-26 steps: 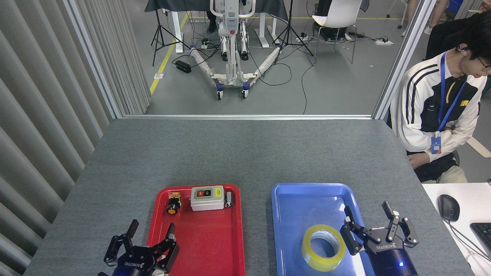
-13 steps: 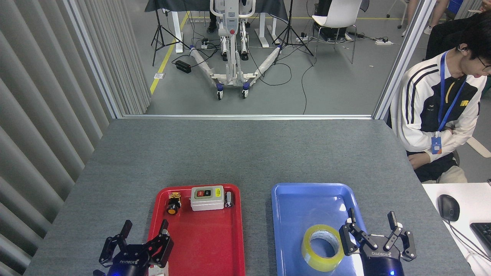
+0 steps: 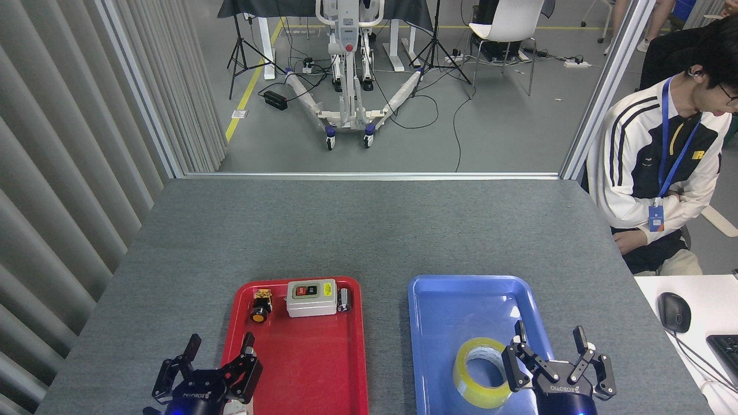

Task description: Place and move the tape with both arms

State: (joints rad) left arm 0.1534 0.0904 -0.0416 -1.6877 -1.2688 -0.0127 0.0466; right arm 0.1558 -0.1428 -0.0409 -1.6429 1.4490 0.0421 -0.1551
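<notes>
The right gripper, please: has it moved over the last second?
Yes. The right gripper has shifted left and nearer the camera, moving closer to the tape, which lies unmoved in the blue tray.

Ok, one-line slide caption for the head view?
Open right gripper beside translucent yellow tape roll in blue plastic tray; left gripper open.

The tape [image 3: 484, 373] is a fat yellow see-through roll with a white ring inside. It lies flat, hole facing up, near the front of the blue tray [image 3: 455, 305].
</notes>
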